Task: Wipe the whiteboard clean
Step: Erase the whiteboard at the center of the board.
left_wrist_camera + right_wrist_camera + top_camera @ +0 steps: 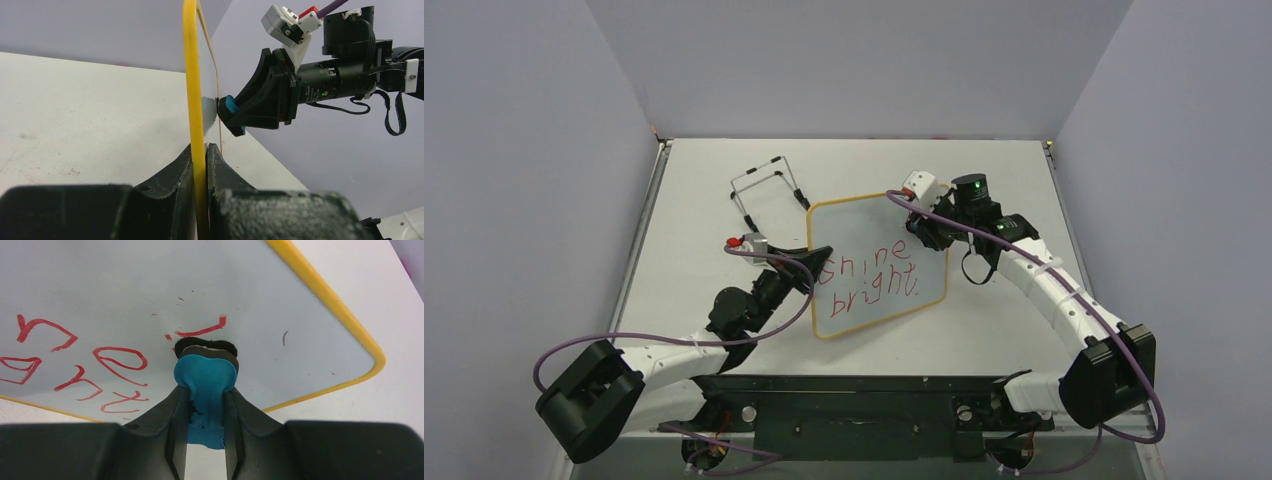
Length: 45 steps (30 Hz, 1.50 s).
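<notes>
Pushing hard with the blue eraser (205, 372) squeezed in the right tool (206, 390) could slip the whiteboard (869, 225) from the left tool (201, 147) pinching its edge.

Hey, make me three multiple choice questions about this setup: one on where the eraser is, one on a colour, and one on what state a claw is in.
1. Where is the blue eraser?
A. lying loose, away from both arms
B. in the right claw, pressed against the whiteboard
C. tucked under the board

2. What colour is the handwriting?
A. black
B. green
C. red

3. What is the left claw doing?
A. shut on the board's yellow frame
B. open, holding nothing
C. shut on a marker

Answers:
1 B: the right wrist view shows the eraser between the fingers, its dark pad touching the white face.
2 C: the letters are red in the top and right wrist views.
3 A: the left wrist view shows both fingers pinching the frame's edge.
</notes>
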Each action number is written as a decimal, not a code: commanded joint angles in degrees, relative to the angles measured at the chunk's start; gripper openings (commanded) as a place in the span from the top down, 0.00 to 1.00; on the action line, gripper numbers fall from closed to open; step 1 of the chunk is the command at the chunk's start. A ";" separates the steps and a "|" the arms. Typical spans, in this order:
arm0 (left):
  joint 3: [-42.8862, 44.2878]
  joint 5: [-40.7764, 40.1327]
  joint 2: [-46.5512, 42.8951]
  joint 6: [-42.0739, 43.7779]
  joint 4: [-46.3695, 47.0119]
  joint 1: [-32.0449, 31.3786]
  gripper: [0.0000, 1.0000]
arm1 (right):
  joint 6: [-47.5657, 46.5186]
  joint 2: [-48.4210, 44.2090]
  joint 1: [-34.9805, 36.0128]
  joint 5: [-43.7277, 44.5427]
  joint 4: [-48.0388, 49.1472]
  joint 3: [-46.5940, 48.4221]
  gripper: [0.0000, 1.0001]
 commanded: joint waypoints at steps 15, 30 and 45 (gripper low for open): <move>0.70 2.73 0.48 6.12 -1.03 -0.11 1.00 | 12.16 -2.42 4.00 8.18 11.54 -0.66 1.00; -0.31 2.40 -0.89 5.96 -1.29 -0.14 1.00 | 11.31 -0.53 5.32 6.15 10.61 0.79 1.00; -0.37 2.36 -1.45 5.61 -1.64 -0.09 1.00 | 6.34 0.70 3.51 -4.46 5.69 1.36 1.00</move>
